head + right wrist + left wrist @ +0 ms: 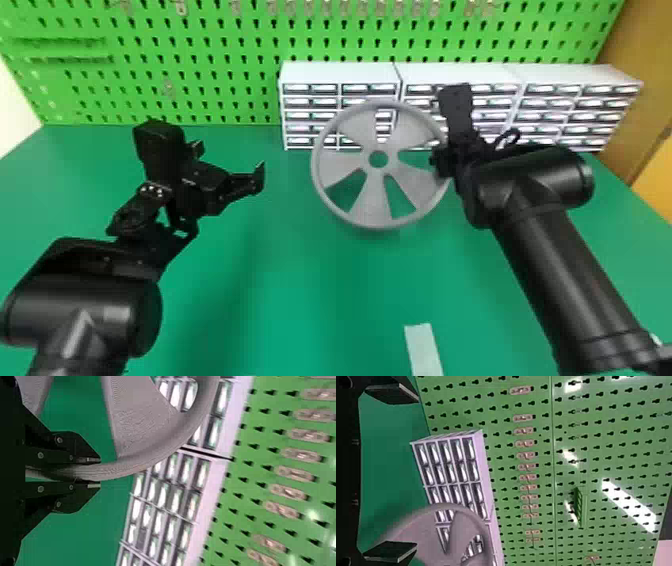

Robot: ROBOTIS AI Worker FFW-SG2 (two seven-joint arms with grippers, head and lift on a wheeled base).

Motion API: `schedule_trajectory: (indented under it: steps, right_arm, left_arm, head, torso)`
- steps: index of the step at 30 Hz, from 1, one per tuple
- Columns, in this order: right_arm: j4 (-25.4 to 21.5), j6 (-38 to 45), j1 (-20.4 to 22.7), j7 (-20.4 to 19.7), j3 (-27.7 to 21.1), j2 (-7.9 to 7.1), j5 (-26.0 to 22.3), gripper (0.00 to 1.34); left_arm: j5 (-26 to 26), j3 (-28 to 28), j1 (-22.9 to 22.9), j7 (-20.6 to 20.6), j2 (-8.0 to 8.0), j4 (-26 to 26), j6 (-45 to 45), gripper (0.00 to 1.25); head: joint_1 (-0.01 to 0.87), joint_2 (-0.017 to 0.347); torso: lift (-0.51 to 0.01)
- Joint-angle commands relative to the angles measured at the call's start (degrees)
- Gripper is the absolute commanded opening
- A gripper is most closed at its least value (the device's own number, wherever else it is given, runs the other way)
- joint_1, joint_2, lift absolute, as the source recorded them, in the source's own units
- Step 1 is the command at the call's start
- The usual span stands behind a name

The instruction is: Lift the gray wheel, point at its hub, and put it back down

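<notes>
While the right gripper (442,161) clenches the wheel (372,200) at three o'clock, the wheel's face is toward the head camera, before the drawers (342,75); off its nine o'clock, apart, hangs the left gripper (230,160), fingers spread.

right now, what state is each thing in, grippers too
gray wheel, held at its rim, tipped up rather than flat; contact with table unclear
hub, open hole, nothing touching it
right gripper, jaws closed on the rim
left gripper, jaws apart, empty
drawer cabinets, standing in a row
pegboard, upright, hooks mounted
pale strip, flat on the table
</notes>
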Motion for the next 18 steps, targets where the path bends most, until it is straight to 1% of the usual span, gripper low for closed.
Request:
schedule_trajectory:
  steps: [1,5,8,13,16,18]
  right_arm:
    - [-2.8,-2.7,0.4,-1.2,-0.4,-0.23,0.0,0.11]
    - [-4.8,-6.2,0.9,-2.8,-0.4,-0.32,0.0,0.11]
    - [-5.5,-9.1,1.2,-3.4,-0.4,-0.32,0.0,0.11]
    - [-5.9,-16.4,1.9,-4.0,-0.4,-0.5,-0.7,0.11]
    - [-5.9,-21.2,2.3,-4.2,-0.3,-0.85,-0.9,0.11]
    - [-5.9,-24.9,2.6,-5.0,-0.2,-1.03,-0.9,0.11]
  left_arm:
    - [0.2,0.2,1.6,-0.5,0.01,-2.6,1.6,1.25]
    - [0.4,0.2,2.6,-1.9,0.01,-4.9,3.1,1.25]
    - [0.8,0.1,3.0,-2.7,0.01,-5.9,4.2,1.25]
    - [1.2,-0.2,4.0,-2.7,0.27,-7.5,5.0,1.25]
    - [1.4,-0.2,4.1,-2.7,0.27,-8.0,5.4,1.25]
    - [1.4,-0.1,4.1,-2.9,0.27,-8.2,5.6,1.25]
  head:
    - [0.692,0.048]
    - [0.692,0.048]
    - [0.692,0.048]
    - [0.692,0.048]
    - [0.692,0.048]
    - [0.692,0.048]
  torso:
    - [-0.088]
    - [-0.088]
    - [-0.088]
    - [-0.088]
    - [-0.088]
    - [-0.088]
